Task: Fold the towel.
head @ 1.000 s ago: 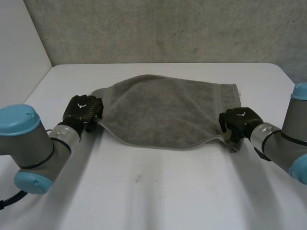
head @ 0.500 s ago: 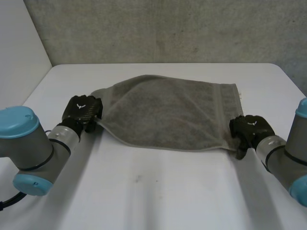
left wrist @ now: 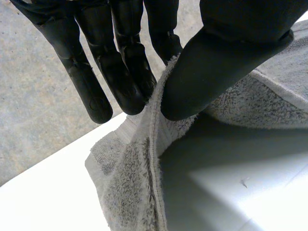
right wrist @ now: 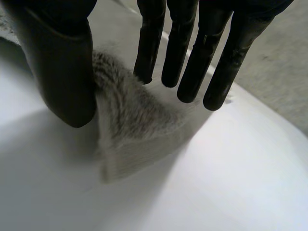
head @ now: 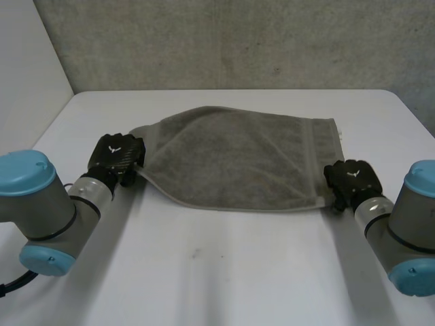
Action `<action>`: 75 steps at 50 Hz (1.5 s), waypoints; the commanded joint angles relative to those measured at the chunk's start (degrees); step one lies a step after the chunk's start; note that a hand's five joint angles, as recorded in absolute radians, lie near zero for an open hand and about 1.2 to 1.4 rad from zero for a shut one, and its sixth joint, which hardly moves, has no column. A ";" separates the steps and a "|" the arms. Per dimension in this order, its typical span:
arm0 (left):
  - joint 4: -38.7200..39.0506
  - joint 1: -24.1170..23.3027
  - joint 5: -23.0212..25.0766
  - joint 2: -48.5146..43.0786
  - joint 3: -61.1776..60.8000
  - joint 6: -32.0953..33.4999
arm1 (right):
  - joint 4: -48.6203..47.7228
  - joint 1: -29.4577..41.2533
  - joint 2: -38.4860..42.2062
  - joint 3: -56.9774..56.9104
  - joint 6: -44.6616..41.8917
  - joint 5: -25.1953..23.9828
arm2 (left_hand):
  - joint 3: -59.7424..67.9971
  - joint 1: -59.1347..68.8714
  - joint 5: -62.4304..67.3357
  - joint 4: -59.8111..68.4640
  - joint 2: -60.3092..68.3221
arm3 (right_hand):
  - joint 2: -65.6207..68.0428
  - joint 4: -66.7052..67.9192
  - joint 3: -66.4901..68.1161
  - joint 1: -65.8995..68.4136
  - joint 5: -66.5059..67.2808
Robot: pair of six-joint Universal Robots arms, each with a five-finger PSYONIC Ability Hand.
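Observation:
A grey towel point(head: 238, 156) lies spread across the white table point(head: 217, 272), its near edge sagging a little between my two hands. My left hand point(head: 119, 155) is at the towel's near left corner. In the left wrist view the towel's hem point(left wrist: 153, 144) is pinched between the thumb point(left wrist: 221, 62) and the fingers point(left wrist: 120, 72). My right hand point(head: 350, 178) is at the near right corner. There the corner point(right wrist: 134, 130) runs up between the thumb point(right wrist: 62, 67) and the straight fingers point(right wrist: 192, 57), and its tip hangs just over the table.
A grey wall point(head: 238, 41) closes off the table's far edge. Bare white tabletop lies in front of the towel between my two arms, and on the strips to either side of it.
My right hand has moved slightly to the right, drawing the near edge of the towel a little straighter beside it. The left hand has kept its place and its hold.

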 commanded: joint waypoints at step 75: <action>-21.48 5.28 4.06 43.90 -3.50 9.85 | 42.46 -17.99 -39.21 -17.69 -14.49 -15.63 | 10.29 11.86 11.07 10.27 10.25 | 38.82 38.86 38.76 38.61 38.77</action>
